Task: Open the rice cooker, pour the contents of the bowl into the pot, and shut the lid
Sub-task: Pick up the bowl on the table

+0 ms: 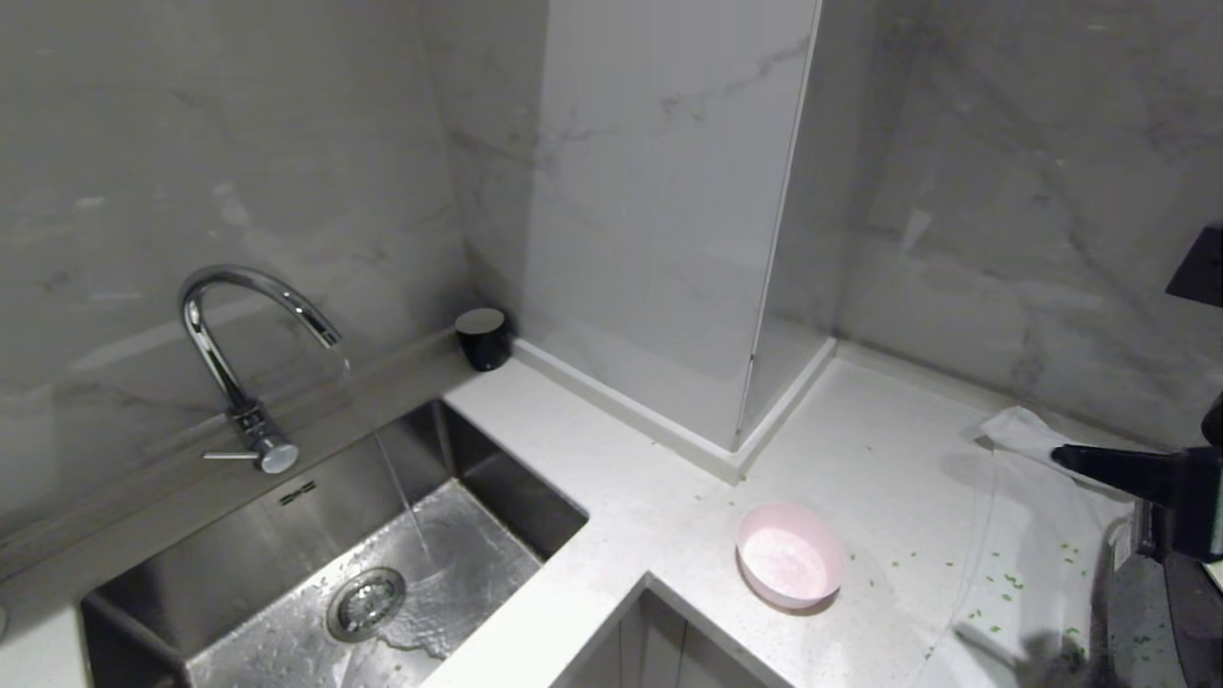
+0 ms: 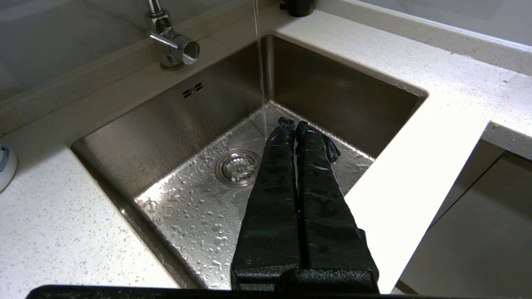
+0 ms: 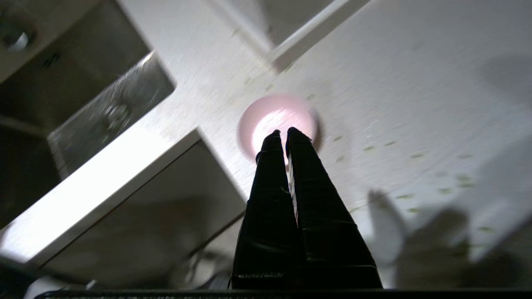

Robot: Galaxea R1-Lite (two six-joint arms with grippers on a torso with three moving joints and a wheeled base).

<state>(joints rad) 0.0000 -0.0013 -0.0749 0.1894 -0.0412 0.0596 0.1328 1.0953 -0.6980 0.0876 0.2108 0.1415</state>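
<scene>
Right gripper [image 3: 282, 135], its two black fingers pressed together and holding nothing, hangs in the air to the right of the bowl [image 1: 790, 555]. That pale pink bowl stands upright on the white counter [image 1: 611, 497], to the right of the sink [image 1: 287, 535]. Left gripper [image 2: 294, 124], fingers together and empty, hangs over the wet sink beside the falling water stream [image 2: 261, 74].
</scene>
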